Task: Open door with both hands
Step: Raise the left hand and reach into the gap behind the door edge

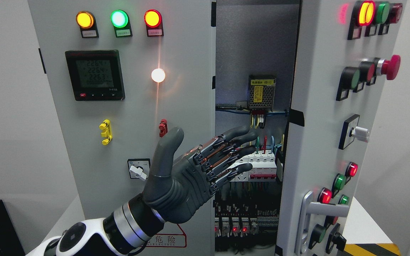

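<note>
The left hand (190,174) is held up flat with its fingers (238,133) spread, holding nothing. The right door (319,117) of the gray cabinet stands open just to the right of the fingertips, not touching them. Behind the hand are wires and switches (258,165) inside.

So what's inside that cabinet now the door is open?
Inside the cabinet: a metal box with a yellow label, a row of white switches, coloured wires and small red lights. The left hand covers some of it.
</note>
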